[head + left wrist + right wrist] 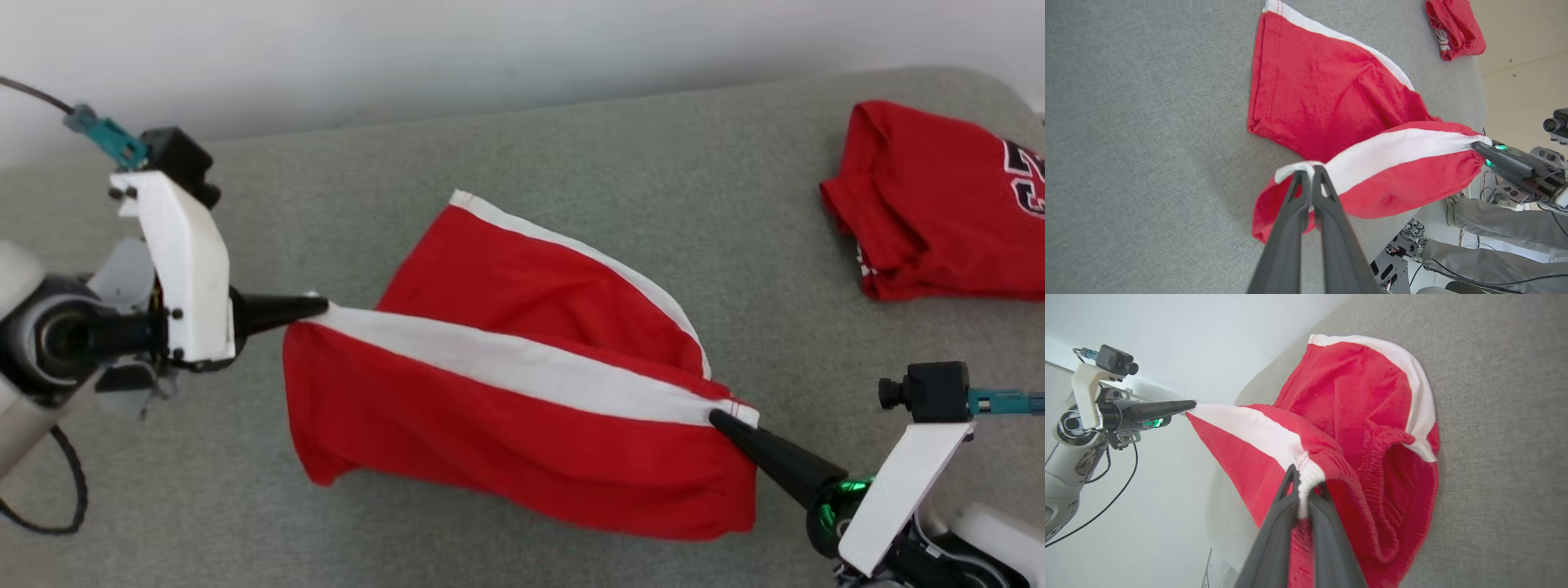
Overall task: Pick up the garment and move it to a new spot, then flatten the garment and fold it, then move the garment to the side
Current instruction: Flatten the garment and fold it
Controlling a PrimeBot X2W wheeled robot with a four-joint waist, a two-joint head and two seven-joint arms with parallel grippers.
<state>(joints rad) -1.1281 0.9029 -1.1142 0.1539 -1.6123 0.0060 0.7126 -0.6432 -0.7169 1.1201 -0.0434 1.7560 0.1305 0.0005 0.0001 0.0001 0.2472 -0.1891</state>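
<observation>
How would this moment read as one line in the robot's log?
left tool: shut on red shorts, stripe end | right tool: shut on waistband | shorts: stretched between them, partly on grey surface

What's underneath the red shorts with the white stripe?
Grey fabric surface under the shorts; near leg lifted, far leg lying on it. Anything beneath that leg is covered.

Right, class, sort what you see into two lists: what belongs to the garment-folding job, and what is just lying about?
In the job:
red shorts, stretched between the grippers
left gripper, shut on a stripe end
right gripper, shut on the waistband

Lying about:
red jersey, bundled at the table's far right
person's legs beside the table
</observation>
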